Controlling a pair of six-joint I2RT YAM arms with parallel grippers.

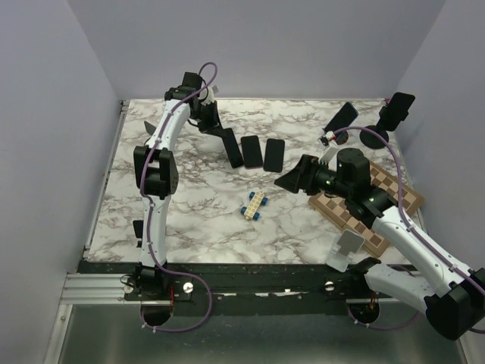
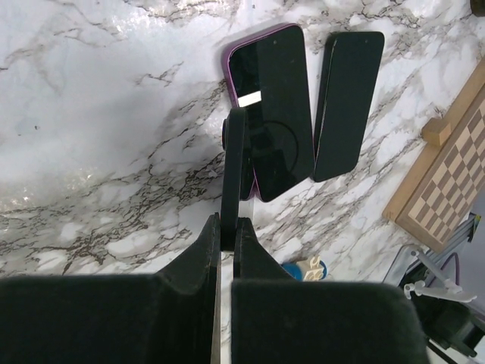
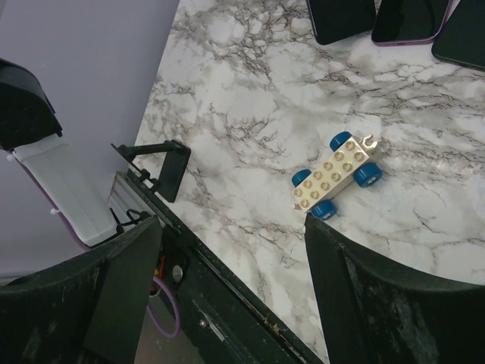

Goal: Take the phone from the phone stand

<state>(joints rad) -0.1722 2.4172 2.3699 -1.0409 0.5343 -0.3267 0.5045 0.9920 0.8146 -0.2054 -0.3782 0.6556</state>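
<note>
My left gripper [image 1: 214, 123] reaches to the back of the table and is shut on the edge of a black phone [image 1: 232, 148]. In the left wrist view this phone [image 2: 233, 171] shows edge-on between the pinched fingers of the gripper [image 2: 228, 224], held tilted over the marble. Beside it lie a purple-cased phone [image 2: 271, 114] and a black phone [image 2: 347, 102], both flat. At the back right, a black stand with a round base [image 1: 373, 137] carries a phone [image 1: 397, 111], and another phone [image 1: 342, 117] leans propped up. My right gripper [image 1: 284, 182] is open and empty above mid-table.
A white toy car with blue wheels [image 1: 255, 205] lies mid-table and shows under the open right gripper [image 3: 231, 227] as the car [image 3: 337, 173]. A chessboard [image 1: 394, 199] sits at the right. A white stand [image 1: 348, 246] is at the front right, and a small black stand [image 3: 170, 167] at the left edge.
</note>
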